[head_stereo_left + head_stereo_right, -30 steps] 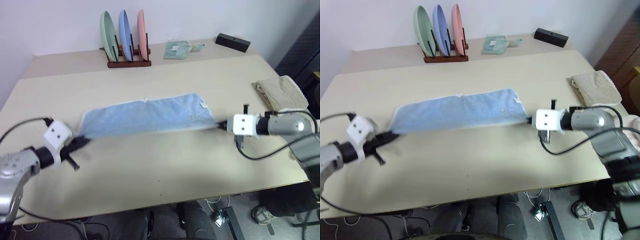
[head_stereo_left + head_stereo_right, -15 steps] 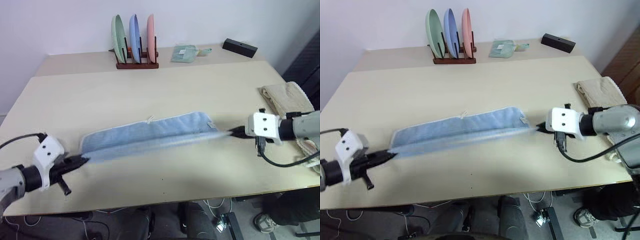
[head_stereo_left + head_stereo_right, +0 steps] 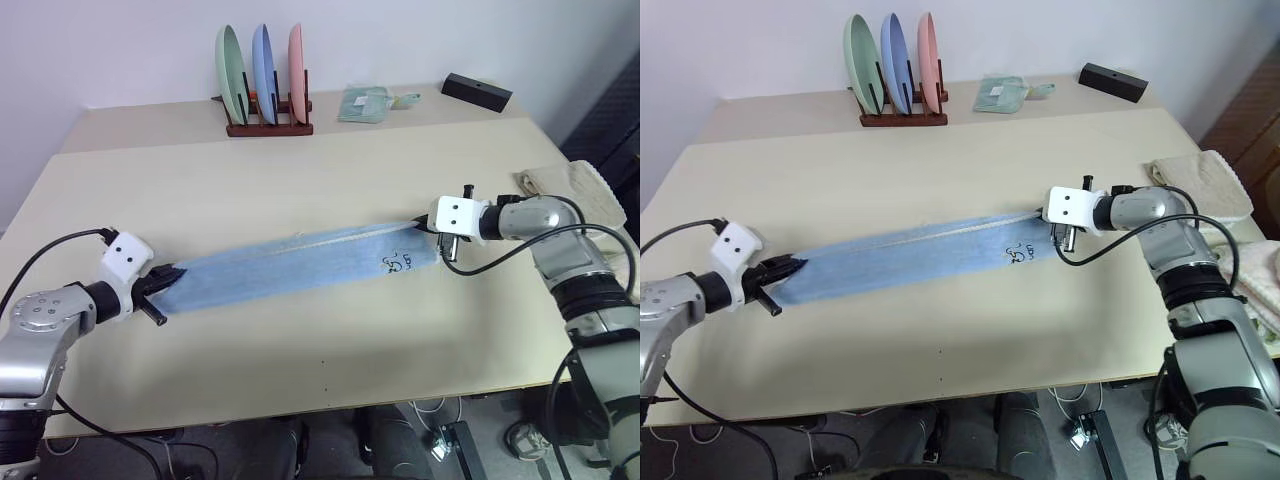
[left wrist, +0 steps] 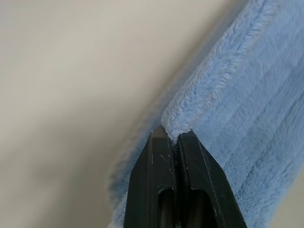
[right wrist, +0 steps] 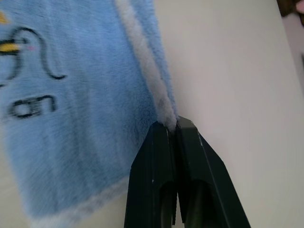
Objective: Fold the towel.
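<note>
The towel is a long light blue strip lying across the middle of the table, doubled lengthwise, with a whitish hem along its far edge. A small dark printed mark shows on top near its right end. My left gripper is shut on the towel's left end, low over the table. My right gripper is shut on the right end's far corner. In the left wrist view the black fingers pinch a fold of blue terry. In the right wrist view the fingers pinch the whitish hem.
A wooden rack with three upright plates stands at the back. Beside it lie a mint-green folded cloth and a black box. Beige folded towels sit at the table's right edge. Bare tabletop runs in front of the towel.
Both grippers moved away from me with the towel's held edge, laying it over toward the far edge. The towel now lies doubled and narrower, with the printed mark on top.
</note>
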